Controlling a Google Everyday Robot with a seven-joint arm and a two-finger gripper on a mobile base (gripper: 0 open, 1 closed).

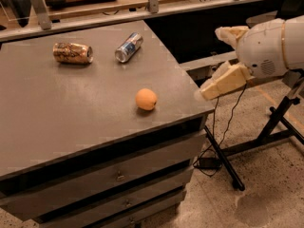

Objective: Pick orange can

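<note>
One grey drawer cabinet (71,118) on speckled floor (266,194), jaws beside its right corner.

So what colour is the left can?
Orange can: mottled golden-brown, camera view; gripper right of the table.

Grey drawer cabinet (142,175) left and centre, two cans and an orange on the tabletop (71,113). Speckled floor (266,208) lower right, black stand (223,161) on it. Metal rail (95,21) along top. End effector (210,63) right, just beside tabletop corner, fingers apart.

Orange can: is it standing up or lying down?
The orange can lies on its side, flat on the table. The gripper hangs beside the table.
</note>
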